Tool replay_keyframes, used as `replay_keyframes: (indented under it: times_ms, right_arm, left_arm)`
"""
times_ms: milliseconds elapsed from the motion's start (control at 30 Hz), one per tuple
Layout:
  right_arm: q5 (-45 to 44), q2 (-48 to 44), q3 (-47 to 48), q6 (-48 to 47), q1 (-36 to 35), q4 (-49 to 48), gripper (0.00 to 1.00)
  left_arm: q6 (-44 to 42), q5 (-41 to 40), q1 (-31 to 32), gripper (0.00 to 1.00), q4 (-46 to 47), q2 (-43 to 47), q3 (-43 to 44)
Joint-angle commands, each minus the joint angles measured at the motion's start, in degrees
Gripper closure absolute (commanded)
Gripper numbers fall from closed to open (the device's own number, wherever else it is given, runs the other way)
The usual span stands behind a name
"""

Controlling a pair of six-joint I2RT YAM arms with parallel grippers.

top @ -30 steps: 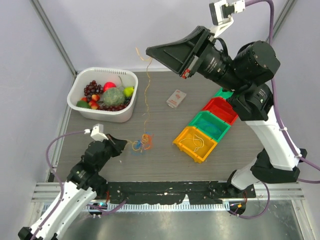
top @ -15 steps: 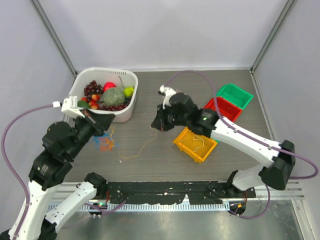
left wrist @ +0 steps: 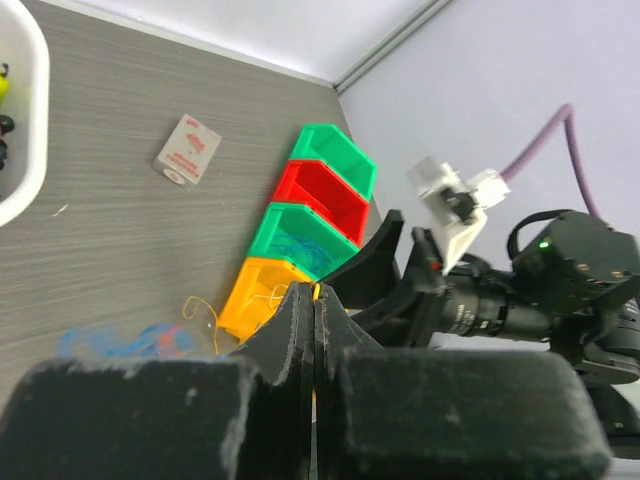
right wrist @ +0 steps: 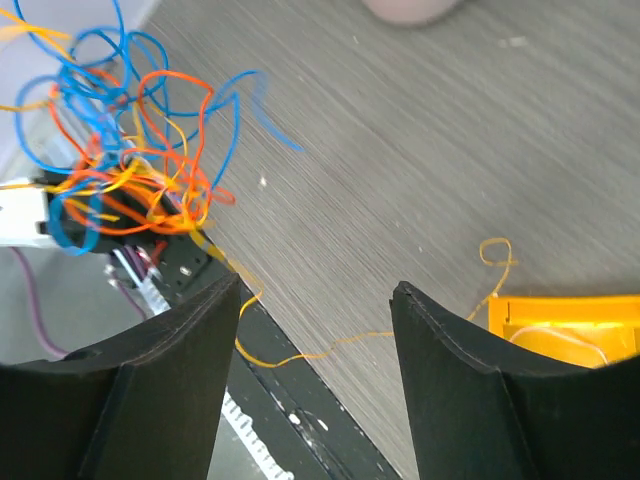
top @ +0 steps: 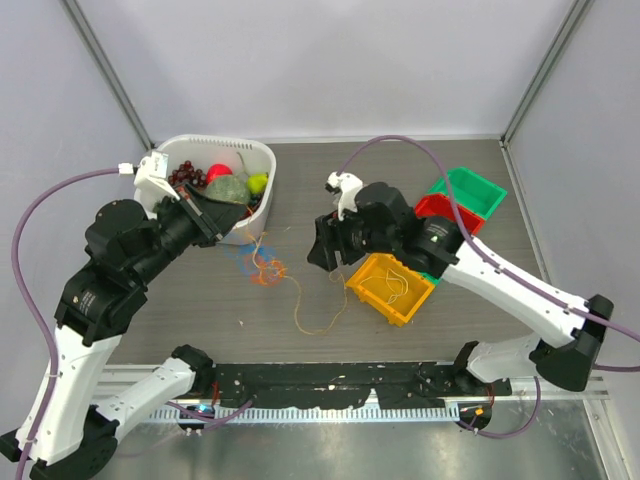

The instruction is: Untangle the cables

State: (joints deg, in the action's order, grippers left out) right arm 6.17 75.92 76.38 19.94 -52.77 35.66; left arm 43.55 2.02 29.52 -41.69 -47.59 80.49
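A tangle of blue, orange and yellow cables (top: 262, 268) hangs just above the table's middle; it also shows as cables (right wrist: 120, 180) at upper left in the right wrist view. My left gripper (top: 212, 216) is raised left of it, shut on a yellow strand (left wrist: 318, 292) pinched at its tips. One loose yellow cable (top: 318, 318) trails from the tangle across the wood toward the yellow bin (top: 392, 288). My right gripper (top: 326, 258) hovers right of the tangle, open, nothing between its fingers (right wrist: 190, 340). The yellow cable (right wrist: 330, 350) runs below them.
A white basket (top: 262, 152) of toy fruit stands at the back left, behind my left arm. A row of bins, yellow, green, red (top: 430, 205) and green (top: 470, 188), runs along the right; thin wire lies in the yellow one. A small card (left wrist: 188, 150) lies mid-table.
My right gripper has opened and let the yellow cable drop onto the table. My left arm has risen.
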Motion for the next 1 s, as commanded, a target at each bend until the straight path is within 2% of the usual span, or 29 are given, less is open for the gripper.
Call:
replay_keyframes:
  times_ms: [0,200,367,567,767,967]
  right_arm:
    - [4.18,-3.14,2.99,0.27,0.21,-3.47,0.33]
    - [14.64,-1.92,2.46,5.36,0.04,-15.78,0.30]
    - [15.71,0.19,1.23,13.97,-0.75,-26.68,0.30]
    - [15.00,1.86,-0.26,16.44,-0.84,-30.64,0.31]
    - [14.91,4.32,-0.62,19.87,-1.28,-34.86,0.38]
    - [15.45,6.43,1.67,19.52,-3.56,-35.13,0.41]
  left_arm:
    - [3.91,2.99,-0.16,1.00,4.69,-0.31,0.02]
    - [5.93,3.78,-0.16,1.00,4.69,0.13,-0.07]
    - [6.46,3.87,-0.16,1.00,4.07,0.40,-0.16]
    - [9.44,5.97,-0.25,1.00,7.67,0.84,-2.09]
    - [11.64,7.82,-0.16,1.00,10.66,1.36,-3.58]
    - [11.91,8.26,-0.16,1.00,10.05,1.36,-3.32]
